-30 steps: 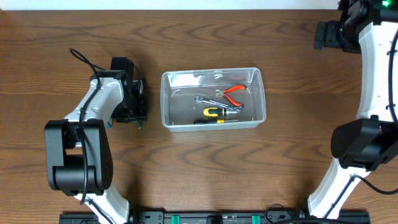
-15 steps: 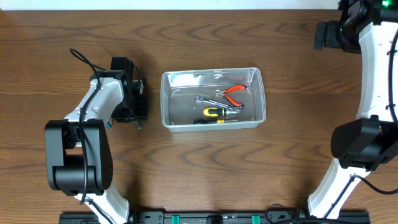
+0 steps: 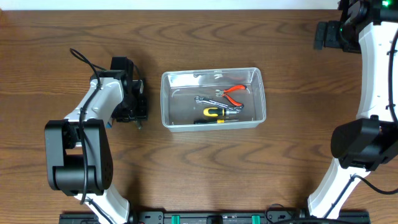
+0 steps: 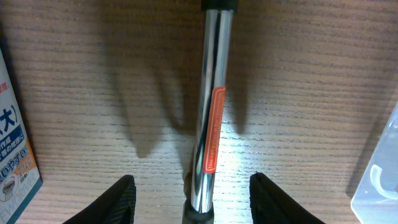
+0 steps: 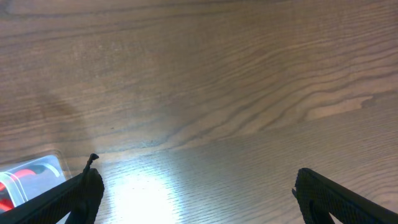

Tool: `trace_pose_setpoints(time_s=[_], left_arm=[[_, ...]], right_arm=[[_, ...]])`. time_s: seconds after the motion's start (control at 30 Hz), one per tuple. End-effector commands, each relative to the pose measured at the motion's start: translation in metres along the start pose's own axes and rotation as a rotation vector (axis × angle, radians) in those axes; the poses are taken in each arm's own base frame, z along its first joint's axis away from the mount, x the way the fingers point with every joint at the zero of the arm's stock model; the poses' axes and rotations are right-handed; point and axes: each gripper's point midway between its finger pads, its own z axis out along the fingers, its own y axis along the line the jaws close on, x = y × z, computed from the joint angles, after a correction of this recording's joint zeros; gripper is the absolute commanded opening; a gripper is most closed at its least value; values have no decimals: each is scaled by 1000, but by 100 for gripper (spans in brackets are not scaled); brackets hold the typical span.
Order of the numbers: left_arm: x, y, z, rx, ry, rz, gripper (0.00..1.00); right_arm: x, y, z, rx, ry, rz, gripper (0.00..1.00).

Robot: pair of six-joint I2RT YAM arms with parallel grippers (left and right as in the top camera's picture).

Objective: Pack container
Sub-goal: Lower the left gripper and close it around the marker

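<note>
Black fingers (image 4: 118, 199) of the left gripper (image 4: 196, 202) stand apart, one on each side of a tool (image 4: 208, 93) and touching neither side of it; the gripper is open and holds nothing. The tool has a chrome shaft with a red label and dark ends, and it lies flat on the wooden table (image 3: 249, 168); what kind of tool it is cannot be told. A blue-and-white box (image 4: 12, 143) sits just left of it. The container (image 3: 211, 71) stands just right of the left gripper, at the middle of the table, its clear corner showing at the right edge of the left wrist view. It already holds red-handled pliers (image 3: 234, 92), a wrench (image 3: 204, 99) and a yellow-handled screwdriver (image 3: 214, 112). The right gripper (image 5: 196, 193) hangs over bare wood at the far right of the table, well apart from the container, its fingers wide apart and empty. Step in hand, as judged: pickup of the chrome-shafted tool. The next move calls for closing squarely on the round shaft, which may roll or slip, then lifting it and carrying it right, over the rim, to a free part of the container.
</note>
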Motion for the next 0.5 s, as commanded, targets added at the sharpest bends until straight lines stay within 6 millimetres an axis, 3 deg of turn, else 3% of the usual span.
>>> trace_pose_setpoints(time_s=[0.0,0.13,0.47], left_arm=[[3,-1,5,1,17,-7,49],[3,-1,5,1,18,-7,56],[4,-1,7,1,26,-7,57]], right_arm=[[-3,-3,-3,8,-12,3,99],[-3,-3,-3,8,-12,3,99],[-3,-3,-3,8,-12,3,99]])
